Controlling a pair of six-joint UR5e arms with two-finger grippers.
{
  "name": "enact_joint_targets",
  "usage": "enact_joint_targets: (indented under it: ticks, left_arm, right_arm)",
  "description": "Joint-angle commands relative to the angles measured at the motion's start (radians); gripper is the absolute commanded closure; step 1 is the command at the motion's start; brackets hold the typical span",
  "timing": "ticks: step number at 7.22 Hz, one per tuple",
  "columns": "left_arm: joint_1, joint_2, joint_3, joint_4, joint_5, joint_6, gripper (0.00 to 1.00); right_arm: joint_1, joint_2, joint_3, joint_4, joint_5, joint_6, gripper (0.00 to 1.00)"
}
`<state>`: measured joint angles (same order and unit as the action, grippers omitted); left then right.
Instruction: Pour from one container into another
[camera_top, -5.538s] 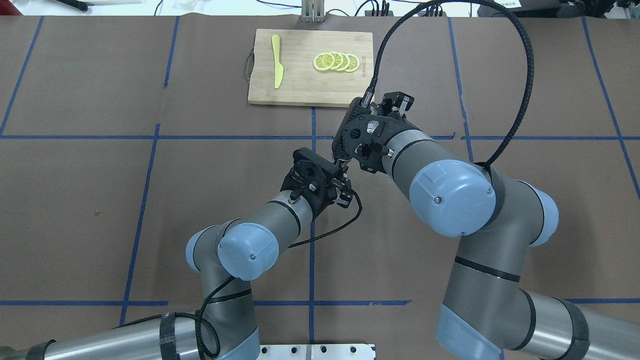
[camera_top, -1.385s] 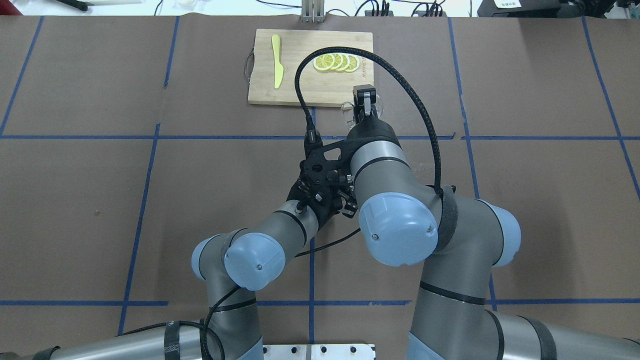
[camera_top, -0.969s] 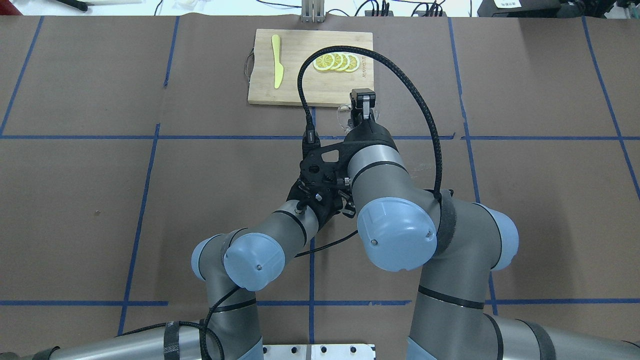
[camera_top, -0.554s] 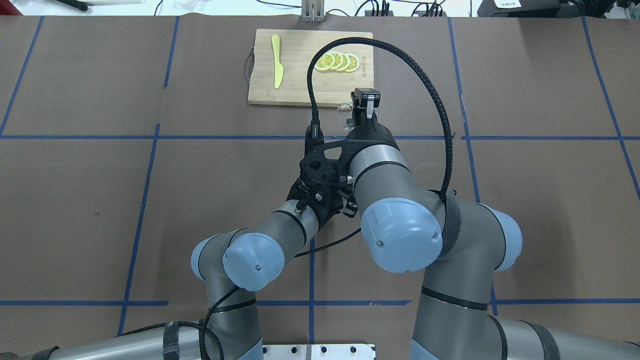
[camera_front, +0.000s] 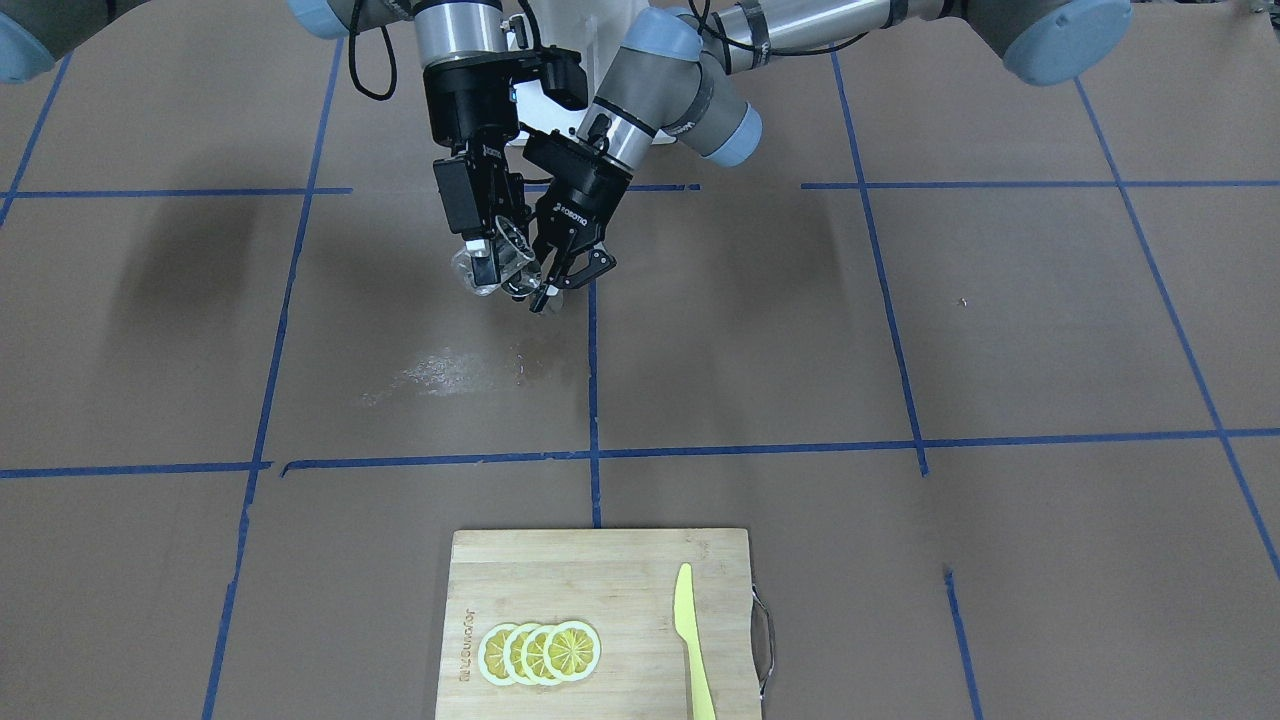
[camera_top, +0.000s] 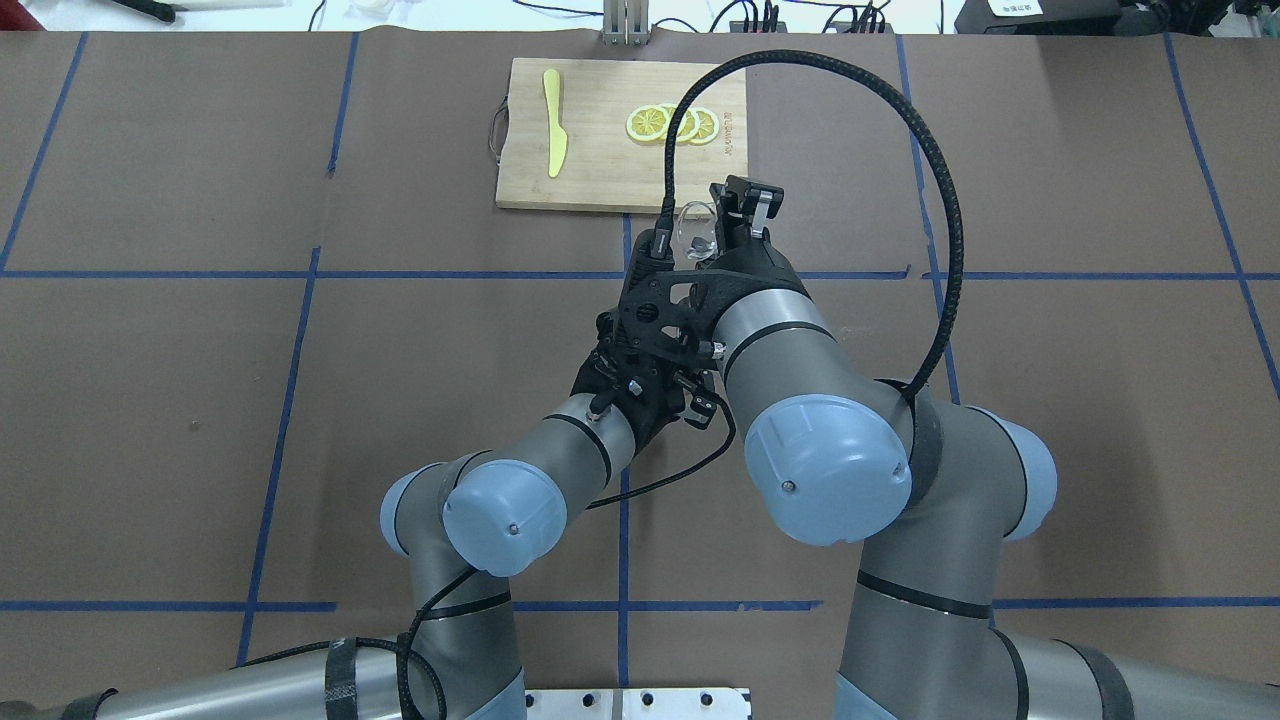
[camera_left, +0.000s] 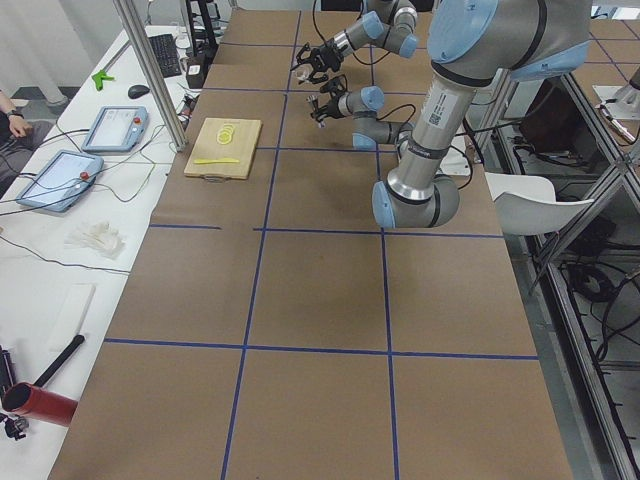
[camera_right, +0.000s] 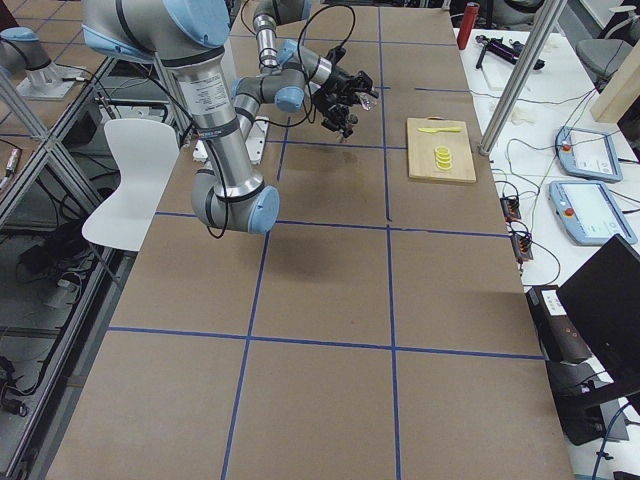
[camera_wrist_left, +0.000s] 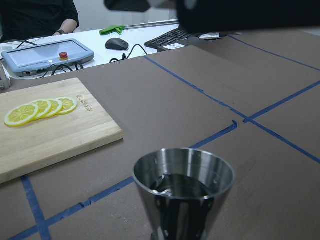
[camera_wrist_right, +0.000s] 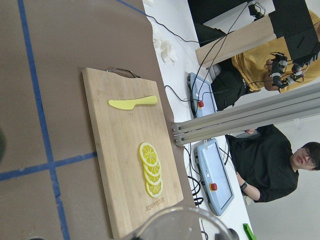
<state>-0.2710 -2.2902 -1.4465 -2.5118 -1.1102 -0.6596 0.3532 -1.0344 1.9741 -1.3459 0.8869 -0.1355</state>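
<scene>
The clear glass measuring cup (camera_front: 492, 272) hangs above the table in my right gripper (camera_front: 487, 262), which is shut on it. From overhead the cup (camera_top: 695, 232) shows just left of that gripper (camera_top: 735, 215), and its rim (camera_wrist_right: 175, 222) fills the bottom of the right wrist view. Right beside it, my left gripper (camera_front: 560, 280) is shut on the steel jigger (camera_front: 545, 298). The jigger's upper cone (camera_wrist_left: 184, 190) holds a little liquid. Cup and jigger sit close together in mid-air, and I cannot tell whether they touch.
A wet patch (camera_front: 450, 368) shines on the brown table cover below the grippers. At the far side lies a wooden cutting board (camera_front: 600, 570) with lemon slices (camera_front: 540, 652) and a yellow knife (camera_front: 690, 640). The right arm's black cable (camera_top: 930, 170) loops high over the table.
The right wrist is tipped over the jigger and points toward the board; lately it turned and rose slightly, its cable swinging right. The left arm barely moved.
</scene>
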Motion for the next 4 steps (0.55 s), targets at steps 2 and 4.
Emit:
enact_joint_targets:
  ticks: [2, 4]
  left_arm:
    - [-0.019, 0.005, 0.000, -0.027, 0.003, 0.000, 1.00]
    - [-0.030, 0.009, 0.000, -0.029, 0.003, 0.000, 1.00]
  right_arm:
    - [0.019, -0.055, 0.021, 0.082, 0.029, 0.196, 1.00]
    - [0.046, -0.088, 0.067, 0.105, 0.032, 0.398, 1.00]
